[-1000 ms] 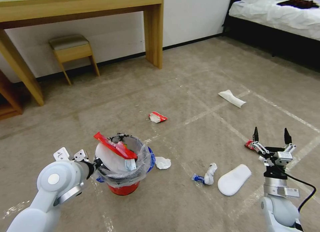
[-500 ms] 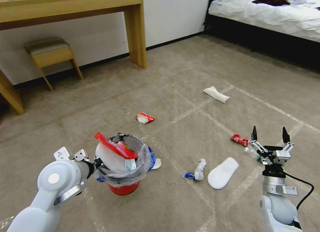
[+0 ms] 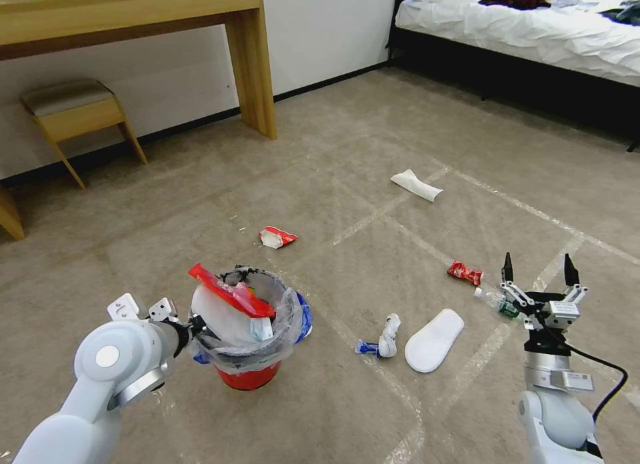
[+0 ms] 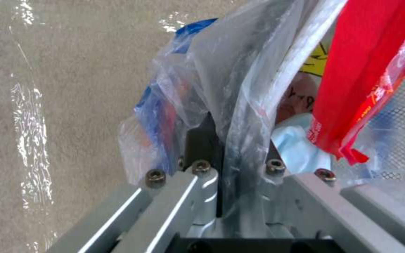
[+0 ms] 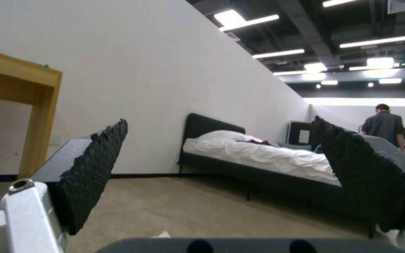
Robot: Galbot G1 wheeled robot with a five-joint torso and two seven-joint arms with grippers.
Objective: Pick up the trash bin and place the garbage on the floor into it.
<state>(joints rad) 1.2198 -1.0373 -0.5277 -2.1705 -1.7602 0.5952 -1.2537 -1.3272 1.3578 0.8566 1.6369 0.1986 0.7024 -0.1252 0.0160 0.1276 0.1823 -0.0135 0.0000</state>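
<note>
Left gripper (image 3: 193,327) clamped on rim of trash bin (image 3: 250,357), held over floor (image 3: 200,204). Right gripper (image 3: 539,269) raised w/ fingers apart, nothing between; slipper (image 3: 433,331), bottle (image 3: 497,303), red wrappers nearby on carpet.

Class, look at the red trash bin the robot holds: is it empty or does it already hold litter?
Partly filled. The trash bin, held by the left gripper, holds a red wrapper across its rim and white items inside.
</note>
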